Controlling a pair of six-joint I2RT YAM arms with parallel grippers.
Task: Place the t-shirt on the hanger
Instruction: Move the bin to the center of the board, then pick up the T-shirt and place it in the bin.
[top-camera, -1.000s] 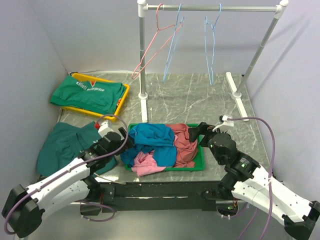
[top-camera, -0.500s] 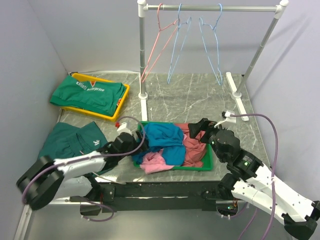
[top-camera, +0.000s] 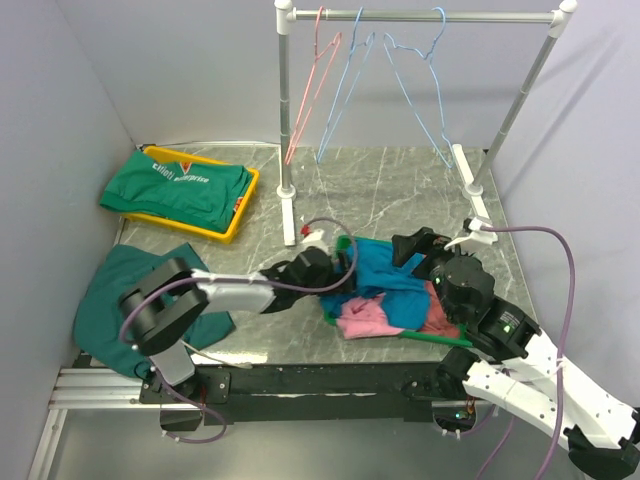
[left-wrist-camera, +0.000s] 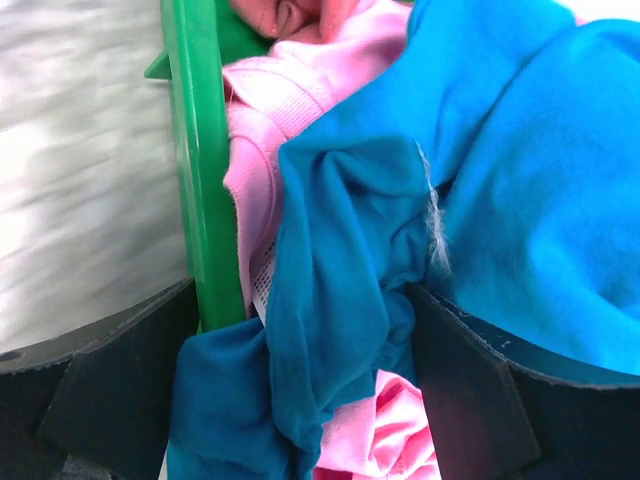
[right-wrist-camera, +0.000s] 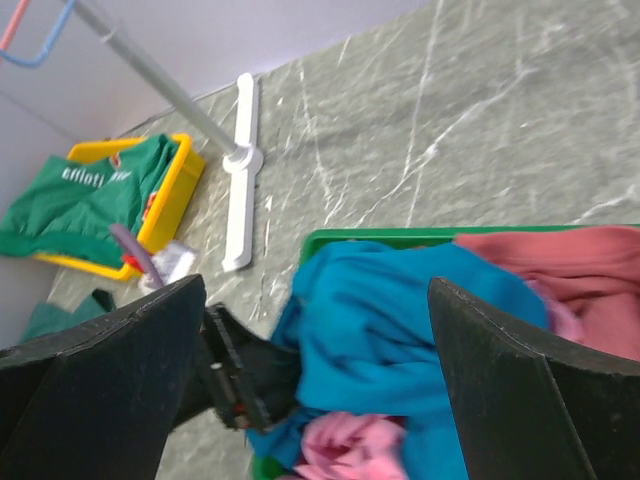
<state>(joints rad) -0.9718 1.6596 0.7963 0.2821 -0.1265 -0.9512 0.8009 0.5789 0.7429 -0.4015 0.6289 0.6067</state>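
The teal-blue t-shirt (top-camera: 385, 280) lies crumpled on top of the clothes in a green tray (top-camera: 432, 339). My left gripper (top-camera: 335, 268) is open at the tray's left rim. In the left wrist view (left-wrist-camera: 300, 300) a fold of the t-shirt (left-wrist-camera: 500, 150) and the tray rim (left-wrist-camera: 200, 150) sit between its wide jaws. My right gripper (top-camera: 415, 245) is open and empty well above the tray's far right. It looks down on the t-shirt (right-wrist-camera: 390, 310) in its own view (right-wrist-camera: 318, 290). Two light blue wire hangers (top-camera: 345, 98) (top-camera: 413, 98) hang on the rack rail.
A pink garment (top-camera: 362, 318) and a dusky red one (top-camera: 437, 305) share the tray. A pink hanger (top-camera: 318, 88) hangs by the rack's left post (top-camera: 286, 120). A yellow tray (top-camera: 240, 205) with green lettered cloth (top-camera: 180, 185) sits far left. Dark green cloth (top-camera: 120, 290) lies near left.
The green tray with its clothes has slid right. My left arm has stretched right with it. My right gripper has shifted right a little. The hangers have swung.
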